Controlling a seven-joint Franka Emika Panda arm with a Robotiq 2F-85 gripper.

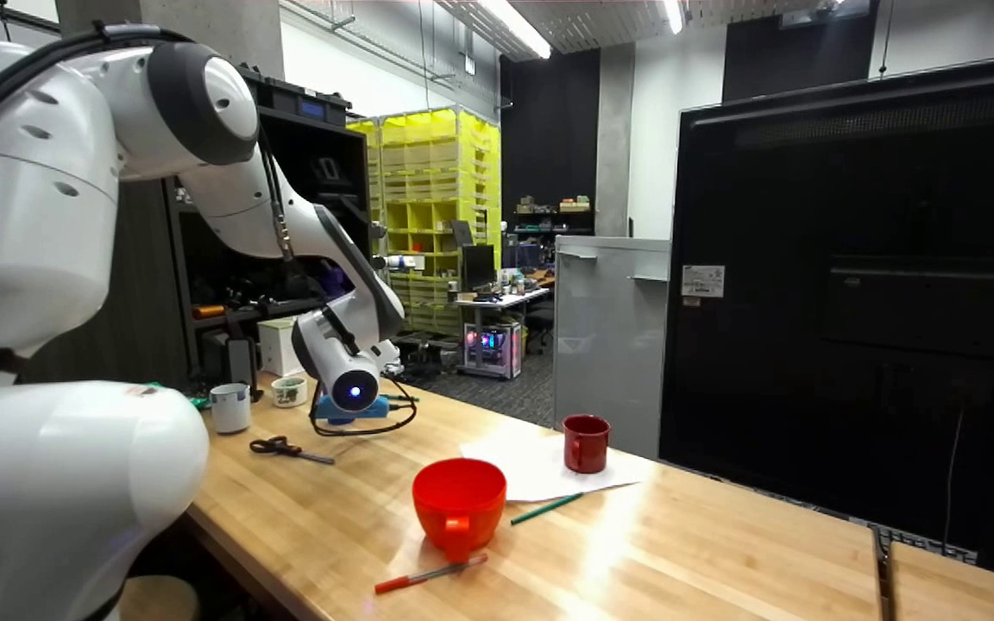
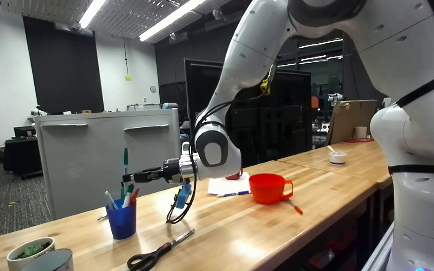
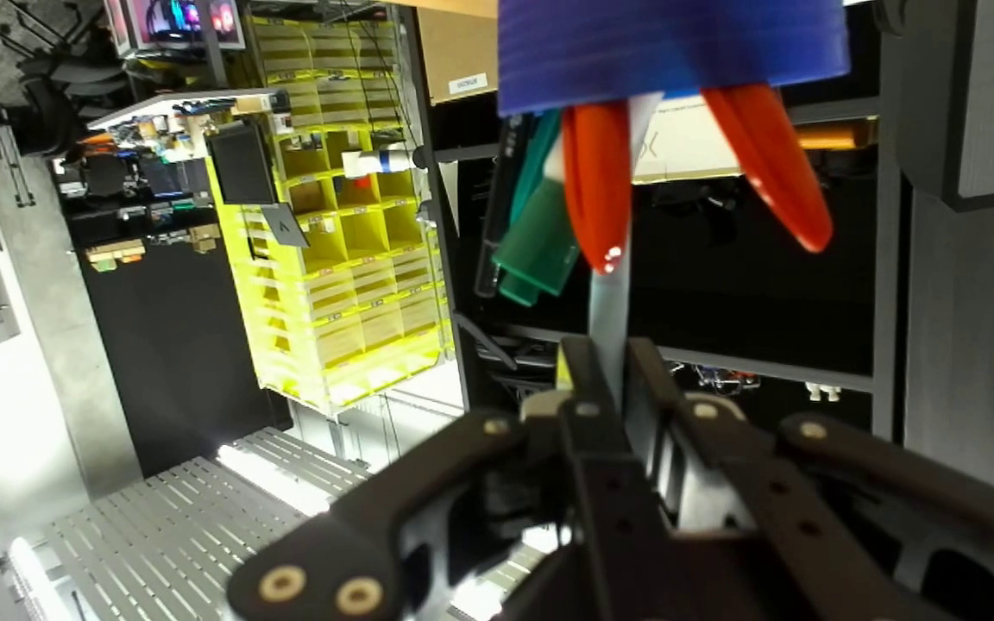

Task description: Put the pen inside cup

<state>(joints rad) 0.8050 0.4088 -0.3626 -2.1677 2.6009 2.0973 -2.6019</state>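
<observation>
Two red vessels stand on the pale wooden table (image 1: 773, 552) in an exterior view: a wide bright red bowl with a handle (image 1: 432, 517) and, on a white sheet of paper (image 1: 519, 470), a dark red mug (image 1: 585, 444). A slim green-looking pen (image 1: 546, 509) lies at the paper's edge; a grey-barrelled pen with red ends (image 1: 424, 576) lies just beside the bowl.

In an exterior view, the black two-fingered gripper (image 2: 127, 177) holds a slim upright pen with a green top (image 2: 126, 158), its lower part among the markers (image 2: 134, 196) in a small dark blue cup (image 2: 122, 223). Black-handled scissors (image 2: 164, 248) lie near the cup.

In the wrist view, the fingertips (image 3: 581, 364) pinch that pen's pale shaft from both sides; how deep it sits in the cup is unclear.
</observation>
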